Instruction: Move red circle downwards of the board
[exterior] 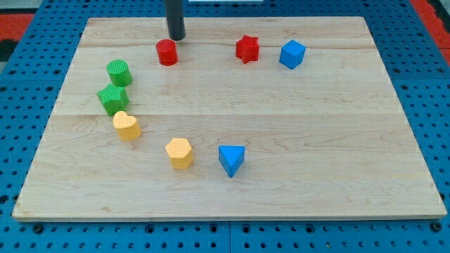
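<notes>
The red circle point(166, 52) is a small red cylinder standing near the top of the wooden board point(316, 190), left of centre. My tip point(176, 38) is the lower end of a dark rod coming down from the view's top. It sits just above and slightly right of the red circle, very close to it; I cannot tell if they touch.
A red star point(247, 48) and a blue cube point(292, 54) stand at the top right. A green circle point(119, 72), a green star point(112, 98) and a yellow heart point(126, 126) cluster at the left. A yellow hexagon point(180, 152) and a blue triangle point(231, 159) stand lower centre.
</notes>
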Robot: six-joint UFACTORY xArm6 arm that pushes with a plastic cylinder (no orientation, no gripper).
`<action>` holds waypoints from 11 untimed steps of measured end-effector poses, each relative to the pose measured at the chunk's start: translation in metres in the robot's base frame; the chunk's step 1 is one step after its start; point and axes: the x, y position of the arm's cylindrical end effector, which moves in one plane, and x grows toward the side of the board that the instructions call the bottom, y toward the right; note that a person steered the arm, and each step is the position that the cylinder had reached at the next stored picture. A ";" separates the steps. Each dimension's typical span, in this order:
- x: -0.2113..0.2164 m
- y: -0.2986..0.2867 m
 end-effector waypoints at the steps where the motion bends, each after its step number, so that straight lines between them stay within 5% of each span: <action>1: 0.002 -0.010; 5: 0.031 0.004; 6: -0.018 0.005; 7: -0.050 0.048; 9: -0.039 0.204; 11: 0.004 0.185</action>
